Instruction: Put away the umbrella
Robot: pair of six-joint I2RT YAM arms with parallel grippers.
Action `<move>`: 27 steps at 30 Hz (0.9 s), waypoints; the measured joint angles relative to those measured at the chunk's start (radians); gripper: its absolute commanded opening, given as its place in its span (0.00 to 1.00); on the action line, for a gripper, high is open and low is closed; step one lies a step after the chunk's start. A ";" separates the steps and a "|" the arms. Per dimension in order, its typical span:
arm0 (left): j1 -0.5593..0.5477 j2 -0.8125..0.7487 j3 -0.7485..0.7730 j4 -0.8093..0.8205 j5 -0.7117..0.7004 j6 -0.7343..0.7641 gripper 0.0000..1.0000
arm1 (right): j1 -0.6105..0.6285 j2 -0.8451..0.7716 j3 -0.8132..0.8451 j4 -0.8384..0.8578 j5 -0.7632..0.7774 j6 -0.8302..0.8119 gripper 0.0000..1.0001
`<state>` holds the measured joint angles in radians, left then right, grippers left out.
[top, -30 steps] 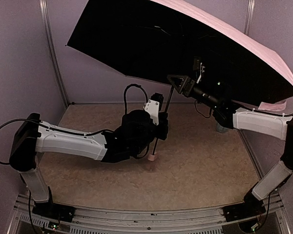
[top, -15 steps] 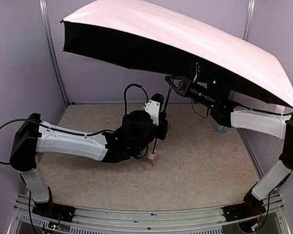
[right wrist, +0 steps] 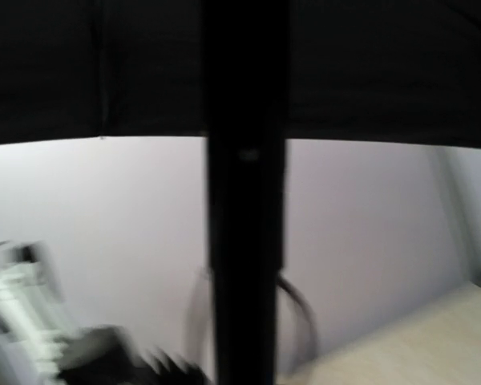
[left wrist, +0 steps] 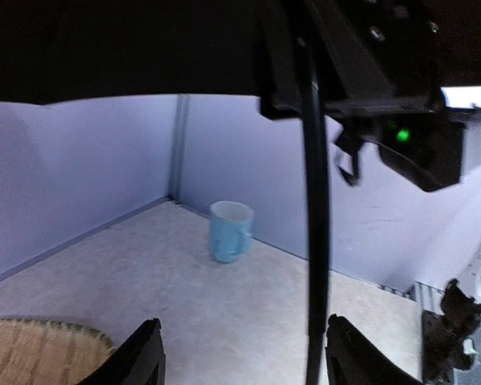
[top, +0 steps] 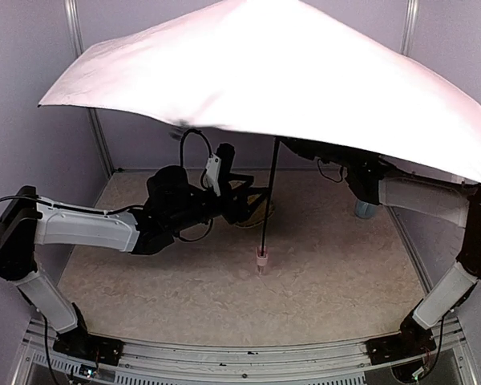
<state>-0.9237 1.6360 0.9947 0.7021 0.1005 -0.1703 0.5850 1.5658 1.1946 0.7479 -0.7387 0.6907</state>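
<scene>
From above, the umbrella [top: 305, 88] is open. Its pale pink canopy fills the upper part of the view and hides the back wall. Its thin black shaft [top: 269, 192] drops almost upright to the pink handle [top: 261, 258], whose end sits on the desk [top: 329, 297] near the middle. The left fingers [top: 248, 195] are level with the middle of the shaft, just to its left, and spread. The right arm reaches in under the canopy, and the right fingers [top: 297, 146] are at the top of the shaft, in shadow. A woven tray [top: 260, 215] lies behind the left arm's tip, and a pale blue cup [top: 364, 210] stands by the right wall.

In the left wrist view, the left fingers [left wrist: 140, 361] stand wide apart. The shaft [left wrist: 315, 241] rises between them, close to the right-hand one but not clamped. Higher up, the right fingers [left wrist: 345, 76] (a black block with a green light beside it) seem to pinch the shaft, though the dark underside of the canopy makes the contact hard to read. The cup [left wrist: 228, 231] stands upright near the far corner, and the tray [left wrist: 40, 349] shows at the lower left.

In the right wrist view, the shaft [right wrist: 244, 241] is a blurred black bar up the centre, very close to the lens, with the black underside of the canopy above it. The fingers themselves cannot be made out.
</scene>
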 measured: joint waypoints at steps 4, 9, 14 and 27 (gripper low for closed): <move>-0.022 -0.002 -0.003 0.051 0.174 -0.009 0.69 | 0.002 0.032 0.056 0.201 -0.152 0.101 0.00; -0.031 0.000 0.002 0.089 0.286 -0.019 0.47 | 0.002 0.071 0.082 0.367 -0.238 0.217 0.00; -0.029 0.010 0.013 0.090 0.312 -0.026 0.28 | 0.002 0.112 0.086 0.444 -0.291 0.304 0.00; -0.032 0.048 0.027 0.090 0.333 -0.027 0.00 | 0.004 0.118 0.087 0.506 -0.321 0.361 0.00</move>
<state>-0.9558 1.6844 1.0214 0.7925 0.4339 -0.1978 0.5888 1.6836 1.2819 1.2541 -1.0595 1.0515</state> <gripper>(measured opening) 0.120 0.083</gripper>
